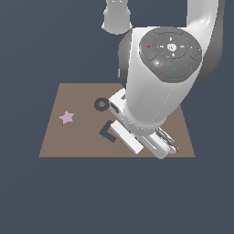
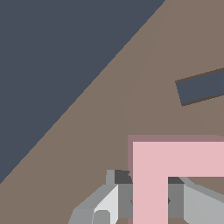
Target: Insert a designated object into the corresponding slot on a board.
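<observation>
In the wrist view, the light-pink L-shaped block (image 2: 175, 159) fills the lower right of the frame, close to the camera. My gripper (image 2: 149, 202) is shut on one arm of it, with a grey finger (image 2: 124, 200) pressed against each side. One end of the dark navy L-shaped slot (image 2: 202, 87) shows on the brown board (image 2: 109, 131) beyond the block. In the exterior view, the slot (image 1: 108, 131) lies near the board's (image 1: 68, 141) middle. My hand (image 1: 129, 138) hovers just to the slot's right and hides most of the block.
A dark ring-shaped recess (image 1: 100, 104) lies behind the slot, and a mauve-pink star (image 1: 67, 117) rests on the board toward the exterior view's left. The bulky white arm (image 1: 155, 87) covers the board's right half. Dark floor surrounds the board.
</observation>
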Motion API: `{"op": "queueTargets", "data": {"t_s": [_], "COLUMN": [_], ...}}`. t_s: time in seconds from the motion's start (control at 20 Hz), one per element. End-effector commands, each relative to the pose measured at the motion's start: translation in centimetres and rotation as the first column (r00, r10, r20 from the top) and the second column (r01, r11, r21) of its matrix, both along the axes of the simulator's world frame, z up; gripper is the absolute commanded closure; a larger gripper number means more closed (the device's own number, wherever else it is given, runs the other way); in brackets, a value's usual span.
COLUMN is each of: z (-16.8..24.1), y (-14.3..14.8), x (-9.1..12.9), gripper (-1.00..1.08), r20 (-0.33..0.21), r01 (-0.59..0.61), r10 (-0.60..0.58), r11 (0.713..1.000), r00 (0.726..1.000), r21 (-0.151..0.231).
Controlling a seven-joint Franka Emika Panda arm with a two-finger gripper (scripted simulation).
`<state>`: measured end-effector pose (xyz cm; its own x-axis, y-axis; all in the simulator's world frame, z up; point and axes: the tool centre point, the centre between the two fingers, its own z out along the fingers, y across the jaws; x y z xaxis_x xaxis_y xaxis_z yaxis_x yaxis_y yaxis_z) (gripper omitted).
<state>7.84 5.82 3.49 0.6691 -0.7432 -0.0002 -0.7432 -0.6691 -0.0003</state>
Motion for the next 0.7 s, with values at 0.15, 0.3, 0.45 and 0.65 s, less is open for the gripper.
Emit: {"op": "queueTargets", "data": {"t_s": [0.15,0.3,0.45,0.65], "z": [0.1,0.2,0.3,0.3], "y": [-1.3,-2.2,-3.1,-4.5], "x": [0.9,1.3,1.6,1.8], "gripper": [1.08,1.08,1.08,1.08], "r20": [0.001,0.001,0.001,0.001], "r01": [0.213,0.341,0.464,0.616], "r10": [-0.213,-0.341,-0.464,-0.616], "r11": [0.977,0.94,0.886,0.788], "r00": [0.977,0.94,0.886,0.788], "r21": [0.0,0.0,0.0,0.0]}}
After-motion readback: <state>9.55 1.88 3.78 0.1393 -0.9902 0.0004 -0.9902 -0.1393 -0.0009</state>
